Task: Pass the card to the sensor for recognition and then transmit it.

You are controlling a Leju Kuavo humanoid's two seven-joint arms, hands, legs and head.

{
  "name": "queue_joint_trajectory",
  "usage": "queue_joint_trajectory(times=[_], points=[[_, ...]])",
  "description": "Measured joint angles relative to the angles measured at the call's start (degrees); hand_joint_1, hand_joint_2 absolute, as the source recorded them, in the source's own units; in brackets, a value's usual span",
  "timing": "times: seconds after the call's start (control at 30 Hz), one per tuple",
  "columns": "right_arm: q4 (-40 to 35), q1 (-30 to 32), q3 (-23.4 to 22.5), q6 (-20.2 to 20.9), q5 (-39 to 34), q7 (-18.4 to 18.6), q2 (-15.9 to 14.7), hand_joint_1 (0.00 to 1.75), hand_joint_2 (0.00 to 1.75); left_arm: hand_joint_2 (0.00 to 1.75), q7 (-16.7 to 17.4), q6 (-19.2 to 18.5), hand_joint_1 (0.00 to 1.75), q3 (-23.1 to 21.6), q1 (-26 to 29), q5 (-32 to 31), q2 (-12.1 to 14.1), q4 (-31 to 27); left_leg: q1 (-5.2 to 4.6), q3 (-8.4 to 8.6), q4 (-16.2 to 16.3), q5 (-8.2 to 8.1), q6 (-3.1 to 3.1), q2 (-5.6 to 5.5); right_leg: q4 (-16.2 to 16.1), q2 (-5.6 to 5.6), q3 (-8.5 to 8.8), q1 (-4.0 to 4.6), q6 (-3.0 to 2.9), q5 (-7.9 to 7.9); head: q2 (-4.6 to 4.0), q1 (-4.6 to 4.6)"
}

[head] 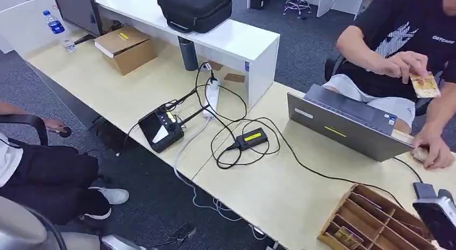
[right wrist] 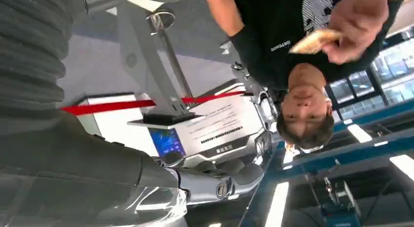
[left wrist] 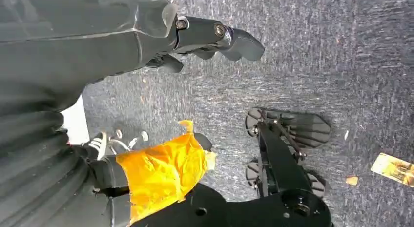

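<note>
Left hand (left wrist: 215, 39) hangs at my side over grey carpet, fingers loosely extended and apart, holding nothing. My right hand (right wrist: 219, 180) is raised with its wrist camera facing up toward the seated person; its fingers appear extended and empty, though the blurred view makes this uncertain. In the head view, the dark body of that right hand (head: 438, 215) enters at the lower right corner, just beside the wooden card rack (head: 371, 218).

The card (head: 425, 86) is pinched in the person's hand (head: 406, 64), held in the air above and behind the open grey laptop (head: 344, 123), well apart from both of my hands. The person's other hand (head: 435, 150) rests on the desk (head: 279, 191) beside the laptop.

Between me and the card stand the laptop and the rack. Further left on the desk lie a small black box with a yellow label (head: 251, 138), looped black cables (head: 231, 153), a black handheld controller (head: 161, 127) and a white power strip (head: 211, 97). A cardboard box (head: 126, 48), a water bottle (head: 55, 27) and a black case (head: 194, 9) sit further back. A second card (left wrist: 394, 169) lies on the carpet.
</note>
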Motion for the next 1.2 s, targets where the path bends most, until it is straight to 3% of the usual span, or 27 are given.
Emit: queue_joint_trajectory(times=[0.17,0.43,0.47,0.5,0.53,0.57,0.77,1.03,1.2], points=[[6.7,-5.1,2.9,0.1,0.9,0.8,1.7,0.00,1.75,1.75,0.9,0.0,0.00,-1.4,-0.9,-0.2,0.1,-0.2,0.00,-0.02,0.0,0.00,-0.01,0.00,0.0,0.00,-0.02,0.00,0.00,0.00,0.00,0.00],[10.4,-7.0,4.9,0.0,0.0,1.4,4.3,0.00,1.75,1.75,1.4,0.0,0.00,-2.6,-1.3,0.1,0.1,-0.2,0.00,-0.05,0.0,0.00,-0.01,0.01,0.0,0.00,-0.06,0.00,0.00,0.00,0.00,0.00],[10.5,-7.1,5.1,0.1,-0.2,1.4,4.6,0.16,1.75,1.75,1.4,0.0,0.00,-2.7,-1.3,0.2,0.2,-0.2,0.00,-0.05,0.0,0.00,-0.01,0.01,0.0,0.00,-0.07,0.00,0.00,0.00,0.00,0.00],[10.7,-7.2,5.2,0.1,-0.6,1.4,4.8,1.05,1.75,1.75,1.4,0.0,0.00,-2.7,-1.3,0.4,0.2,-0.2,0.00,-0.05,0.0,0.00,-0.01,0.01,0.0,0.00,-0.07,0.00,0.00,0.00,0.00,0.00],[10.8,-7.4,5.3,0.2,-0.8,1.4,5.1,1.05,1.75,1.75,1.5,0.0,0.00,-2.8,-1.3,0.5,0.2,-0.2,0.00,-0.05,0.0,0.00,-0.01,0.01,0.0,0.00,-0.07,0.00,0.00,0.00,0.00,0.00],[10.9,-7.6,5.4,0.5,-0.9,1.4,5.3,1.36,1.75,1.75,1.6,0.0,0.00,-2.9,-1.3,0.6,0.2,-0.2,0.00,-0.05,0.0,0.00,-0.01,0.01,0.0,0.00,-0.06,0.00,0.00,0.00,0.00,0.00],[10.7,-8.4,6.1,1.2,-3.2,0.3,6.4,1.45,1.75,1.75,1.6,-0.1,0.00,-3.1,-1.3,1.0,0.2,-0.2,0.00,-0.04,0.0,0.00,-0.01,0.01,0.0,0.00,-0.06,0.00,0.00,0.00,0.00,0.00],[7.5,-7.9,7.0,1.3,-6.5,-2.5,6.6,1.71,1.75,1.75,1.6,-0.1,0.00,-3.1,-1.3,1.5,0.2,-0.2,0.00,-0.05,0.0,0.00,-0.01,0.01,0.0,0.00,-0.09,0.00,0.00,0.00,0.00,0.00],[4.5,-6.5,7.4,3.1,-10.1,-4.6,6.6,1.75,1.75,1.75,1.3,-0.1,0.00,-3.1,-1.2,1.6,0.2,-0.2,0.00,-0.05,0.0,-0.01,-0.01,0.02,0.0,0.00,-0.10,0.00,0.00,0.00,0.00,0.02]])
